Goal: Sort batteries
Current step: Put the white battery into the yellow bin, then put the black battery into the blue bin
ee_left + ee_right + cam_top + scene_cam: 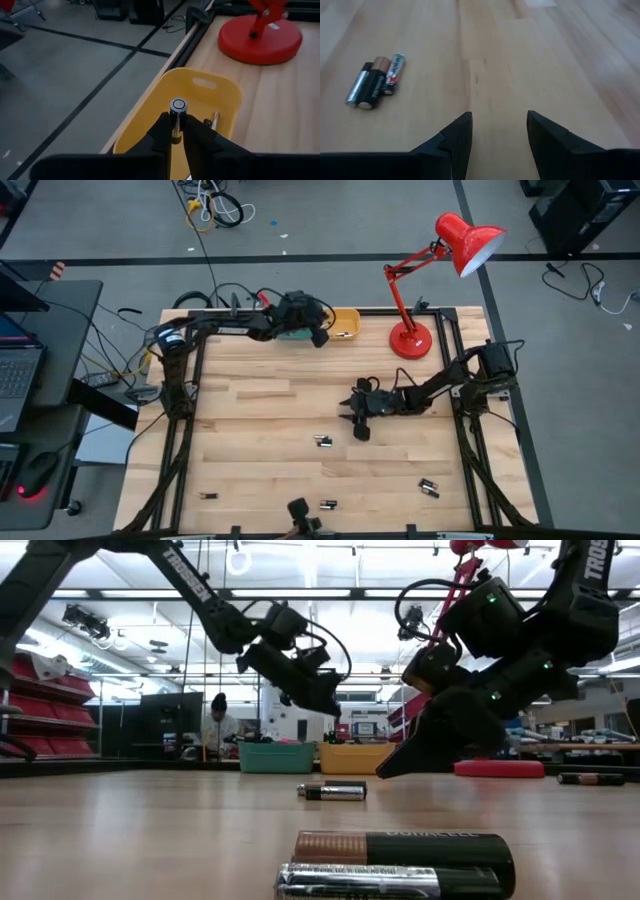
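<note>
The yellow bin (347, 323) sits at the table's (250, 410) far edge beside the teal bin (276, 756), with the lamp (411, 338) to its right. Batteries (323, 441) lie mid-table; others (428, 487) rest near the front right, one (209, 496) front left.

"TROSSEN" on the arm (185, 575); "DURACELL", faintly, on the nearest battery (405, 848)
</note>
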Controlling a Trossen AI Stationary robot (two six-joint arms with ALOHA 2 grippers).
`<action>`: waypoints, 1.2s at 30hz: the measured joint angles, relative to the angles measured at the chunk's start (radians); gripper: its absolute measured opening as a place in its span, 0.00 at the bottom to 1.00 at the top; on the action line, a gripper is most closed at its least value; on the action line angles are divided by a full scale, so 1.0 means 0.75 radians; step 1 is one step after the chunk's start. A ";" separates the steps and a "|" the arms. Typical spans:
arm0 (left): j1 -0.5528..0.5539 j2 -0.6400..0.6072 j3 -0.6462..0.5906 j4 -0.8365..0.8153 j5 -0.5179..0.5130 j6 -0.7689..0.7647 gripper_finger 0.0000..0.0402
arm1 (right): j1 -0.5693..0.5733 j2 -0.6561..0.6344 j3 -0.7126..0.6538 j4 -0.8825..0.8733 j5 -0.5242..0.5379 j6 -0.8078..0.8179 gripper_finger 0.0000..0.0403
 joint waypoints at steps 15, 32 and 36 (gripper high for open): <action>0.014 0.079 0.000 0.100 -0.066 -0.006 0.22 | -0.129 0.000 0.000 0.028 0.001 0.099 0.43; -0.130 -0.155 -0.006 -0.044 0.035 0.068 0.50 | -0.144 0.000 0.000 0.056 -0.022 0.163 0.43; -0.211 -0.298 -0.087 -0.125 0.041 0.084 0.47 | -0.143 -0.002 0.000 -0.059 -0.026 0.149 0.43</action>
